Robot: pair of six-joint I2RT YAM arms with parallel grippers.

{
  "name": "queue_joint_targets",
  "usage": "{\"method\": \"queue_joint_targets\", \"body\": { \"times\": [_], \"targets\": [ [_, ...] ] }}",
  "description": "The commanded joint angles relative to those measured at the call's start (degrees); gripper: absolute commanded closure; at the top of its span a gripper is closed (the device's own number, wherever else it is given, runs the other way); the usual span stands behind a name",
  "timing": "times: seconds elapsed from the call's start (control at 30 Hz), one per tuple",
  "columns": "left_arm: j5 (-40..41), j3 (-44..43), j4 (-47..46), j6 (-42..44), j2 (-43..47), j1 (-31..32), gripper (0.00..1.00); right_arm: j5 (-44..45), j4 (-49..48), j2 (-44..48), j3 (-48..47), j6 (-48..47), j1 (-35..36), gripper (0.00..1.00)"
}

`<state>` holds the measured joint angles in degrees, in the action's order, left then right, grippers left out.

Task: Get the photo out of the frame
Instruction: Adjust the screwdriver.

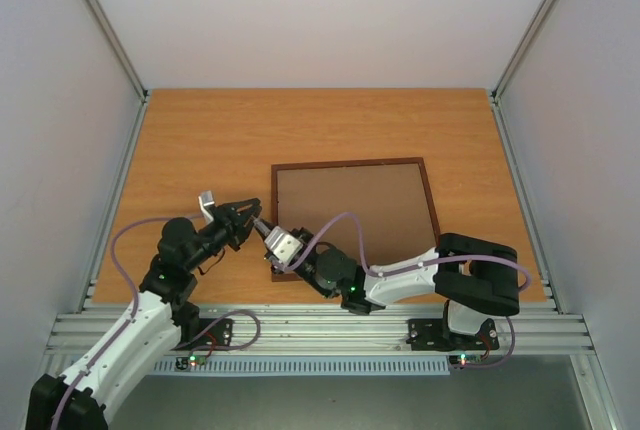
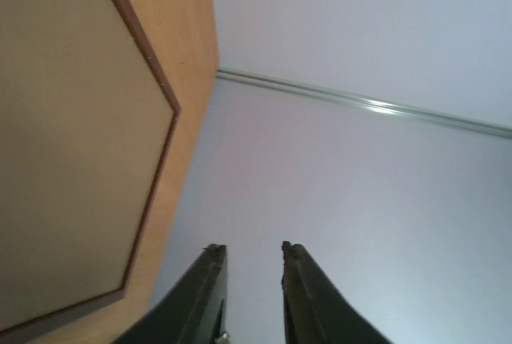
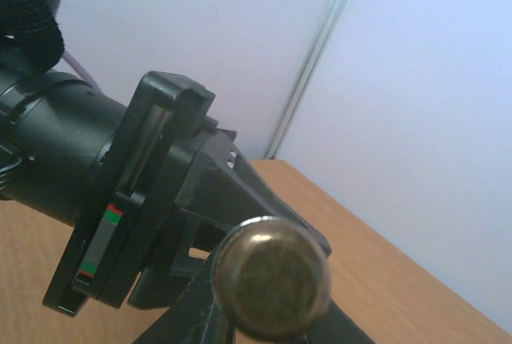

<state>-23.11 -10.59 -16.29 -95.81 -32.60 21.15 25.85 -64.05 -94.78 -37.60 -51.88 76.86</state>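
Observation:
The frame (image 1: pixel 352 212) lies back up on the table, its thin reddish-brown rim around a plain brown back (image 2: pixel 72 120). The photo is hidden. My left gripper (image 1: pixel 252 212) hovers just left of the frame's near-left corner, pointing right. Its fingers (image 2: pixel 210 280) are a narrow gap apart with nothing between them. My right gripper (image 1: pixel 264 229) reaches in over that same corner and almost meets the left one. It is shut on a small round brass-coloured piece (image 3: pixel 272 288). The left gripper's black body (image 3: pixel 144 224) takes up the left half of the right wrist view.
Orange wooden table (image 1: pixel 220 140) inside white walls, with aluminium posts (image 1: pixel 105 20) at the back corners. A grooved metal rail (image 1: pixel 320 335) runs along the near edge, where both arm bases are bolted. The right arm's elbow (image 1: pixel 480 275) sits by the frame's near-right corner.

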Motion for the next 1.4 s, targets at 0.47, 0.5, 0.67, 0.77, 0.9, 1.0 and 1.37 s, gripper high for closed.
{"method": "queue_joint_targets", "body": {
  "times": [0.47, 0.5, 0.67, 0.77, 0.9, 1.0, 1.37],
  "targets": [
    [5.8, -5.4, 5.1, 6.2, -4.3, 0.4, 0.99, 14.0, -2.0, 6.4, 3.3, 0.0, 3.2, 0.73],
    [7.1, -7.1, 9.7, 8.2, -4.5, 0.4, 1.00, 14.0, 1.9, 7.8, 3.2, 0.5, 3.2, 0.72],
    [17.1, -14.7, 31.6, 22.3, -5.1, 0.5, 1.00, 11.9, 25.8, 15.5, 1.3, 6.1, 3.1, 0.54],
    [19.2, -15.9, 34.2, 25.3, -6.3, 0.7, 1.00, 9.5, 40.4, 18.0, -2.4, 9.8, 2.9, 0.51],
    [19.8, -17.7, 35.6, 27.3, -9.3, 1.3, 0.99, 3.7, 57.3, 18.1, -8.8, 14.4, 1.3, 0.53],
    [21.3, -18.9, 35.9, 28.7, -10.7, 2.8, 0.99, -0.3, 66.4, 16.6, -14.7, 17.6, -0.6, 0.54],
    [28.8, -21.4, 37.3, 27.8, -14.4, 8.7, 1.00, -8.8, 75.5, 8.0, -23.5, 19.0, -2.6, 0.57]
  ]
}}
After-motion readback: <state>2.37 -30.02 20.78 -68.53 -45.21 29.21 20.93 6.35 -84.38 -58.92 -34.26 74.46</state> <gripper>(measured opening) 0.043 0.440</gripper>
